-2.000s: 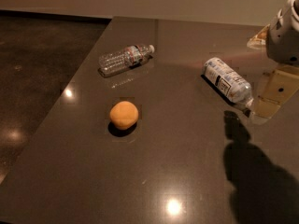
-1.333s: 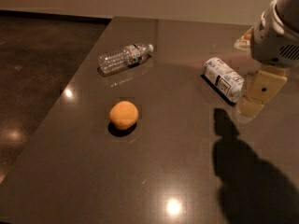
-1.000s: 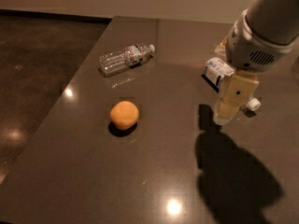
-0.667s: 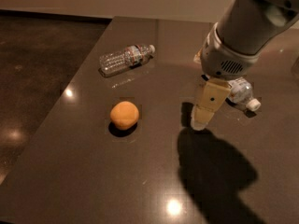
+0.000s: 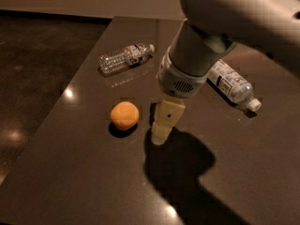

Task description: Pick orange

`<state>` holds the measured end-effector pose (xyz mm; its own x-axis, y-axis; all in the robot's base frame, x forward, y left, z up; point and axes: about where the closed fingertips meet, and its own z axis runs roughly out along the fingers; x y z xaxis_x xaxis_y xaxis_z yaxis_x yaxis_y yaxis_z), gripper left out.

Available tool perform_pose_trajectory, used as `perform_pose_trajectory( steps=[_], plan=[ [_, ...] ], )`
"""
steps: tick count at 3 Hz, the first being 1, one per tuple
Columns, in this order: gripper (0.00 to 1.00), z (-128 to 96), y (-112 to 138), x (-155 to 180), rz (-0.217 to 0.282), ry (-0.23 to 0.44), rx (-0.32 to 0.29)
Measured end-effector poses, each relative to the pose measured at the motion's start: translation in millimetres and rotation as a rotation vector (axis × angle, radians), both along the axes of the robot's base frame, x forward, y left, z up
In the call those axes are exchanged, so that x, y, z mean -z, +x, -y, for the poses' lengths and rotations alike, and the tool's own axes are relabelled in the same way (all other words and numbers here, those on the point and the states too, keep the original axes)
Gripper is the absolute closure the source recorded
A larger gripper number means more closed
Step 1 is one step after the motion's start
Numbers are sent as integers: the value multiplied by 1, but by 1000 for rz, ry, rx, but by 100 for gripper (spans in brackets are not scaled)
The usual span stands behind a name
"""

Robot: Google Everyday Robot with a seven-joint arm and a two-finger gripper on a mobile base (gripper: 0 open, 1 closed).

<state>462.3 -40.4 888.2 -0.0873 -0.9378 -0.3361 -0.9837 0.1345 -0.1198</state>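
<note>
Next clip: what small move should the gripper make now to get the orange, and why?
Probably a short sideways shift toward the orange, until the gripper is centred above it. At present the gripper hangs low over the table just beside the fruit, apart from it and not over it.

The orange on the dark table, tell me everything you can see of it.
The small round orange fruit has smooth, matte yellow-orange skin and looks slightly flattened and whole. It rests on the dark glossy table, a shadow under it. Only the table touches it; the cream gripper hangs close beside it, apart.
</note>
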Motion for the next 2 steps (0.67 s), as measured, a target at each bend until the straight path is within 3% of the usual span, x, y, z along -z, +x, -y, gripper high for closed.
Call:
perform_pose_trajectory(
  steps=[2],
  plan=[
    [0, -49, 4, 21, -26, 40, -39]
  ],
)
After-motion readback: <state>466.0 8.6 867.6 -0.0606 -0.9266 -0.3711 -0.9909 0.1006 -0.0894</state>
